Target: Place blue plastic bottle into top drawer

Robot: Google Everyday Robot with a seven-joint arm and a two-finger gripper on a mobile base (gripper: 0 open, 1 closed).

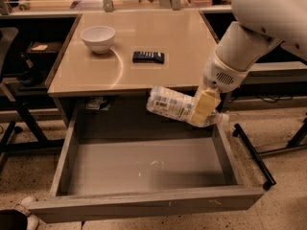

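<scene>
The blue plastic bottle is clear with a pale printed label and lies nearly horizontal in the air, its white cap pointing right. My gripper is shut on the bottle near its neck end, and holds it above the back right part of the open top drawer. The drawer is pulled fully out below the tabletop, and its grey scuffed bottom holds nothing. The white arm reaches in from the upper right.
A white bowl and a small dark flat rectangular object rest on the beige tabletop. A black bar on wheels lies on the floor right of the drawer. A dark chair stands at left.
</scene>
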